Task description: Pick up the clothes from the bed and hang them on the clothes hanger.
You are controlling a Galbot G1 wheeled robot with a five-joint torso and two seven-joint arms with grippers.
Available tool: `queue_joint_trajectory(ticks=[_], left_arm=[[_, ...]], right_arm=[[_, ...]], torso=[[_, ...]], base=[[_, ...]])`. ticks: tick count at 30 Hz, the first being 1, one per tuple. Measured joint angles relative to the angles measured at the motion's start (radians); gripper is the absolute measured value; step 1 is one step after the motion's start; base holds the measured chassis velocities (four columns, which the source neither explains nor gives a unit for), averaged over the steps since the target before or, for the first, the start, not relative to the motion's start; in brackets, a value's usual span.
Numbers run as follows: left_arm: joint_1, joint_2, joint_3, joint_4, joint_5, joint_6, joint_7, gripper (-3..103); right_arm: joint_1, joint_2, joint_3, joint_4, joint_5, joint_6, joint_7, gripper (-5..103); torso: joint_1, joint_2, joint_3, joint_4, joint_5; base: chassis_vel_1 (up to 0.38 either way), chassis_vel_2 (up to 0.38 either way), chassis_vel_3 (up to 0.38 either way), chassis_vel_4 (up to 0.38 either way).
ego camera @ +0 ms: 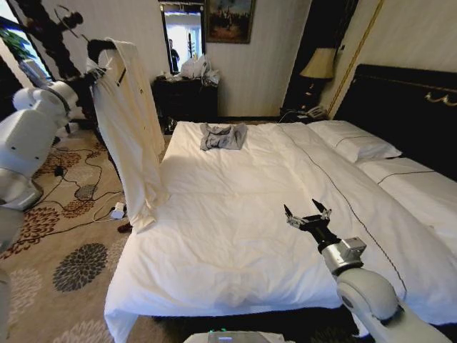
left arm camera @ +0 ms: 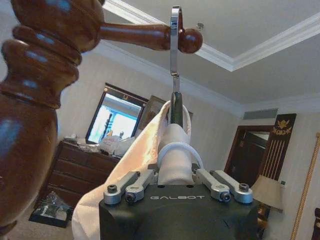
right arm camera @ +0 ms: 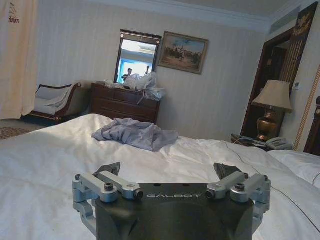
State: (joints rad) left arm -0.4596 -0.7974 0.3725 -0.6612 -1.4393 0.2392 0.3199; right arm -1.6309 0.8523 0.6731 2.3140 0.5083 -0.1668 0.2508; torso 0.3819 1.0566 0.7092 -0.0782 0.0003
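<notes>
The cream clothes point(ego camera: 132, 121) hang full length off the bed's left side, draped on the clothes hanger point(left arm camera: 175, 107). Its silver hook point(left arm camera: 174, 45) crosses a dark wooden peg point(left arm camera: 145, 34) of a coat stand. My left gripper point(ego camera: 96, 67) is raised at the garment's collar and, in the left wrist view, my left gripper point(left arm camera: 175, 150) is shut on the hanger's neck with cream cloth point(left arm camera: 130, 165) bunched around it. My right gripper point(ego camera: 307, 218) hovers open over the white bed point(ego camera: 228, 214), with nothing between its fingers. The hanging clothes point(right arm camera: 17, 55) also show far off in the right wrist view.
A small grey garment point(ego camera: 223, 136) lies crumpled near the bed's far end. The coat stand's thick turned post point(left arm camera: 30, 115) stands close beside my left wrist. Cables and a power strip point(ego camera: 118, 211) lie on the patterned carpet. A dark dresser point(ego camera: 187, 96) and a lamp point(ego camera: 319, 66) stand by the far wall.
</notes>
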Motion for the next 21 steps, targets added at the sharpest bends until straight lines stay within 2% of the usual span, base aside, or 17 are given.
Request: queue_joint_trajectory(ticks=[7, 17, 18, 20, 21], left_arm=[[0.011, -0.003, 0.004, -0.006, 0.009, 0.005, -0.009, 22], [0.018, -0.014, -0.002, -0.02, 0.008, 0.015, -0.049, 22], [0.017, -0.013, -0.002, -0.023, 0.007, 0.016, -0.053, 19], [0.016, -0.01, -0.005, -0.033, 0.003, 0.016, -0.059, 26], [0.015, -0.007, -0.008, -0.04, 0.0, 0.016, -0.061, 26]], right_arm=[[0.0, 0.0, 0.0, 0.0, 0.0, 0.0, 0.0, 100], [0.0, 0.0, 0.0, 0.0, 0.0, 0.0, 0.0, 100], [0.0, 0.0, 0.0, 0.0, 0.0, 0.0, 0.0, 100], [0.0, 0.0, 0.0, 0.0, 0.0, 0.0, 0.0, 100], [0.0, 0.0, 0.0, 0.0, 0.0, 0.0, 0.0, 100]], torso=[[0.0, 0.0, 0.0, 0.001, -0.0004], [0.0, 0.0, 0.0, 0.0003, -0.0003], [0.0, 0.0, 0.0, 0.0003, -0.0002], [0.0, 0.0, 0.0, 0.0004, -0.0003], [0.0, 0.0, 0.0, 0.0005, -0.0002]], base=[[0.0, 0.0, 0.0, 0.0], [0.0, 0.0, 0.0, 0.0], [0.0, 0.0, 0.0, 0.0], [0.0, 0.0, 0.0, 0.0], [0.0, 0.0, 0.0, 0.0]])
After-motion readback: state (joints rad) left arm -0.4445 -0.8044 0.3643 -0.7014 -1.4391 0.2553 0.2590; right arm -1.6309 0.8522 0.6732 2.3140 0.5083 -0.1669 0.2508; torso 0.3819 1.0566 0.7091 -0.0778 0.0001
